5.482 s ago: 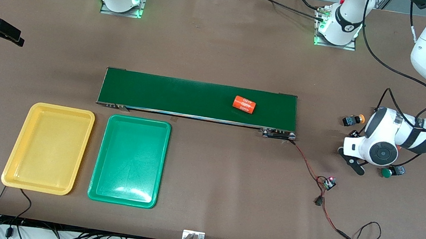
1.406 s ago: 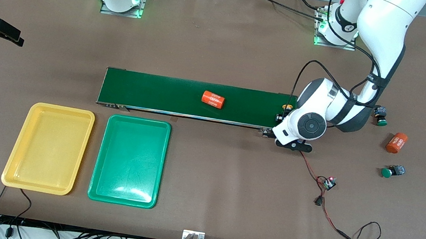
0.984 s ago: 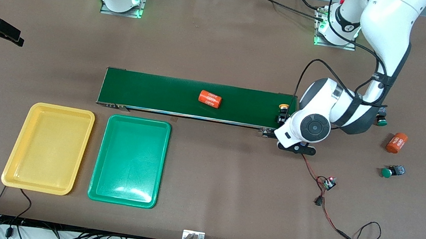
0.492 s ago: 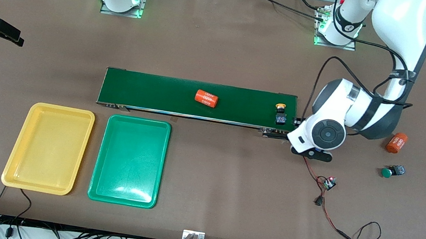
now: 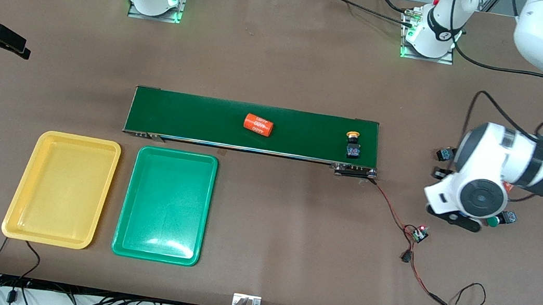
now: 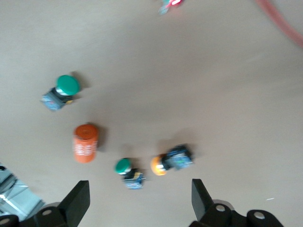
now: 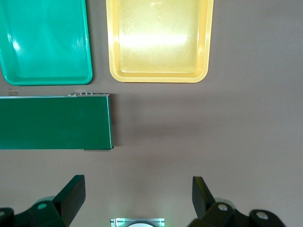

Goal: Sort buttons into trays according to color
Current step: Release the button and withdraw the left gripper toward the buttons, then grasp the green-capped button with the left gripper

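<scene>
We see the left gripper (image 6: pixel 137 203) spread open and empty over the table at the left arm's end, above a yellow button (image 6: pixel 171 159), two green buttons (image 6: pixel 128 171) and an orange cylinder (image 6: pixel 85 143). Another yellow-capped button (image 5: pixel 354 143) sits on the conveyor belt (image 5: pixel 202 117). The right gripper (image 7: pixel 137 201) waits open, high above the belt's end near the yellow tray (image 5: pixel 62 188) and green tray (image 5: pixel 164 206).

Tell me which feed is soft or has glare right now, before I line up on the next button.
Left wrist view: blurred throughout, the buttons and orange cylinder smeared. Right wrist view: sharp, with white glare in the yellow tray and a fainter sheen on the green tray. Front view: sharp, with ceiling light reflecting in the green tray's end nearest the camera.
</scene>
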### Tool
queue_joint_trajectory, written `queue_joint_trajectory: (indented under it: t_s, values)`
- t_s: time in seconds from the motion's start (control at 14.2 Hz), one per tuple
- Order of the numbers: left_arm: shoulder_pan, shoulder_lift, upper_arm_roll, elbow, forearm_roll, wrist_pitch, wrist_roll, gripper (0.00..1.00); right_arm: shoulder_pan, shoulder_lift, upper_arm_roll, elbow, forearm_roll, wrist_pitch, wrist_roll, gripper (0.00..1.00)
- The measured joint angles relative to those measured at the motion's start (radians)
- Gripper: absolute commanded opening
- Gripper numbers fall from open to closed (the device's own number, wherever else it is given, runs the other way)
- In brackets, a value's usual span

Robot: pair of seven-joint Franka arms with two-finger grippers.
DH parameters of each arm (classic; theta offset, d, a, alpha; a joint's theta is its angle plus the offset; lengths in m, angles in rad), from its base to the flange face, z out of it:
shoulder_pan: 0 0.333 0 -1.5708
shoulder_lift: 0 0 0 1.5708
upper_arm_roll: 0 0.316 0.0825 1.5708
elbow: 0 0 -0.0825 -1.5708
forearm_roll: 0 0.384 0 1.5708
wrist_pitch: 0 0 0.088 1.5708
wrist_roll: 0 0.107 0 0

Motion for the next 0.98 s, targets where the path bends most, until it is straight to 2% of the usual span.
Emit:
queue_joint_trajectory:
  t_s: [0.49, 0.98]
  values:
    - [0.149, 0.009, -0.003, 0.026, 0.079, 0.074, 0.317, 0.95, 0.000, 0.000, 0.000, 0.000, 0.000, 0.000, 0.000, 1.00]
    - [0.270, 0.085, -0.002, 0.026, 0.091, 0.272, 0.564, 0.95, 0.000, 0.000, 0.000, 0.000, 0.000, 0.000, 0.000, 1.00]
